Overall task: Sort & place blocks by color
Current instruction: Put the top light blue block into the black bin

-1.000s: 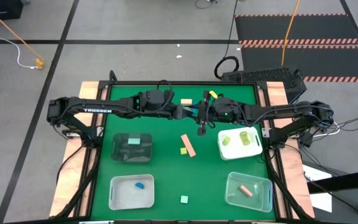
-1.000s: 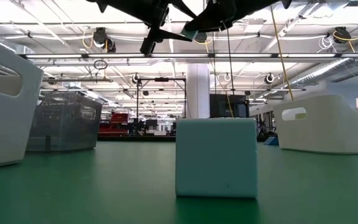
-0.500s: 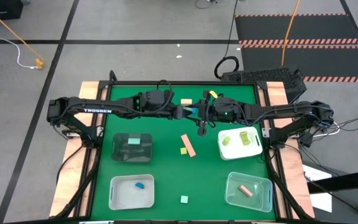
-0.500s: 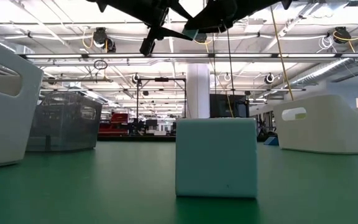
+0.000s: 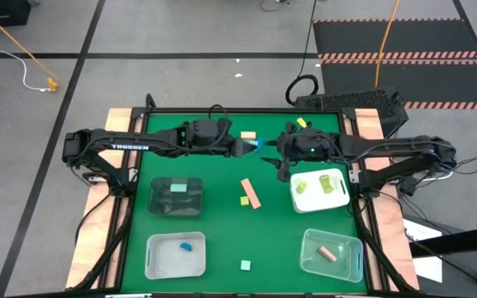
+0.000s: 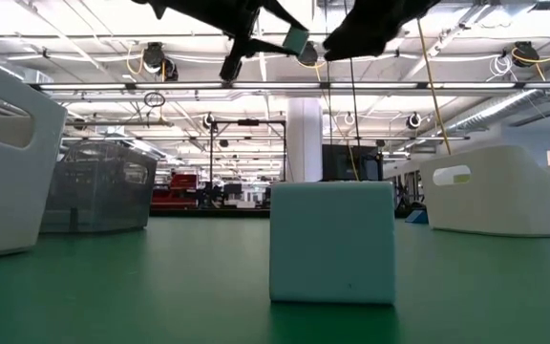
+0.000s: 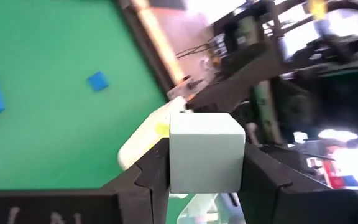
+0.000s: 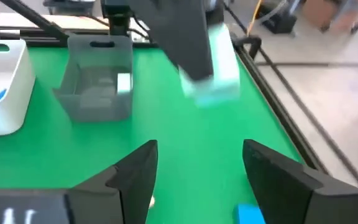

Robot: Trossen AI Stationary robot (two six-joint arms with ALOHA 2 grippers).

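A pale mint cube (image 7: 204, 149) hangs high above the table's far middle, with my left gripper (image 5: 249, 147) shut on it. My right gripper (image 5: 278, 159) stands open just to the cube's right and touches nothing. In the right wrist view its fingers (image 8: 135, 177) are spread wide, and the cube (image 8: 211, 62) sits farther off in the other gripper. Loose on the green mat lie a salmon bar (image 5: 251, 194), a yellow-green cube (image 5: 244, 199), a second mint cube (image 5: 245, 265), a salmon block (image 5: 248, 135) and small blue blocks (image 7: 97, 81). My left gripper pinches the mint cube by two opposite side faces (image 7: 174, 155) between its two fingers. The fingers come nearly level from the table's left side. The cube is lifted clear, high over the mat (image 6: 296, 40).
A dark tray (image 5: 176, 196) holds a mint block and a white bin (image 5: 175, 255) a blue one. At the right, a white bin (image 5: 320, 190) holds yellow-green blocks and a clear bin (image 5: 331, 255) a salmon one. Mat with a few loose pieces on it lies between the bins.
My right gripper has let go of the mint cube, rolled, and drawn back toward the table's right edge. The cube stays where it was, high above the mat, now held by my left gripper alone.
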